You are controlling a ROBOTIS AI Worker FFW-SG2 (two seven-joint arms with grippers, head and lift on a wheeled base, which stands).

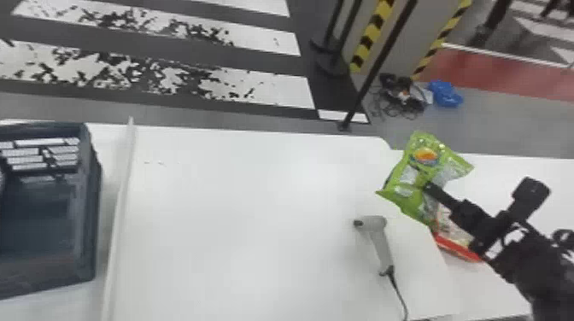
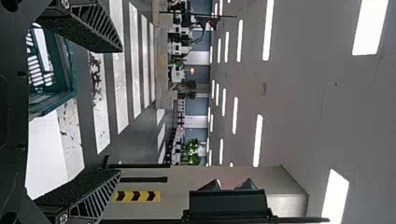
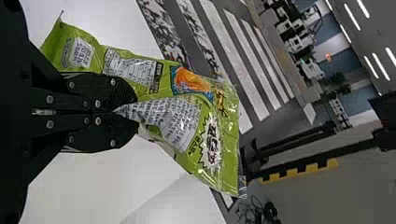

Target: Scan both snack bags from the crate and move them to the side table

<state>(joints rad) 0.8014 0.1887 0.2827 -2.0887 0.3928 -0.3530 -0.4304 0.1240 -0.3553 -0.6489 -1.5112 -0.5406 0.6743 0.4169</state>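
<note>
White tabletop [image 1: 239, 192], striped floor beyond. The right gripper [image 3: 133, 112] pinches a crumpled green snack bag [image 1: 408, 198] over the side table [image 1: 504, 166]; a red-edged snack bag [image 1: 458, 248] lies below. The left gripper [image 2: 120, 111] is spread wide, empty. Placing the second bag seems in hand; next calls for lowering, then releasing. Its long axis runs roughly away from the robot, orange-picture end farthest.
</note>
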